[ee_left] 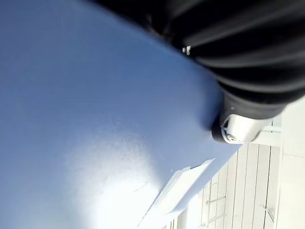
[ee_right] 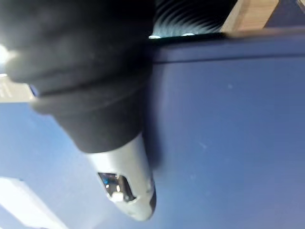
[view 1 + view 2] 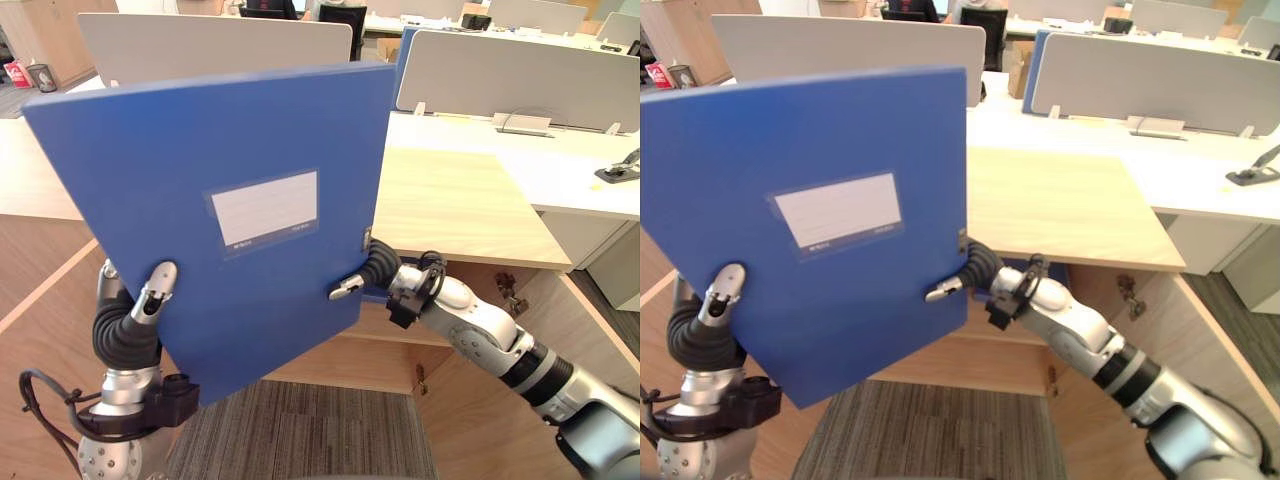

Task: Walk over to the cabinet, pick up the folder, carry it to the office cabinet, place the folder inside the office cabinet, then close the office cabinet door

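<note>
folder (image 3: 230, 140) — left robot hand (image 3: 155, 285) grip, right robot hand (image 3: 350, 285) closing

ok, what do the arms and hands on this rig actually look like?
Both arms are silver-grey rounded shells. The right arm has dark bands at a joint, and the left arm carries a black clamp-like block. The left hand and right hand look alike: a dark ribbed cover over wrist and back, and a silver thumb with a dark slot.

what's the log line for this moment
folder: held up, tilted | left hand: shut on folder | right hand: closing on folder
</note>
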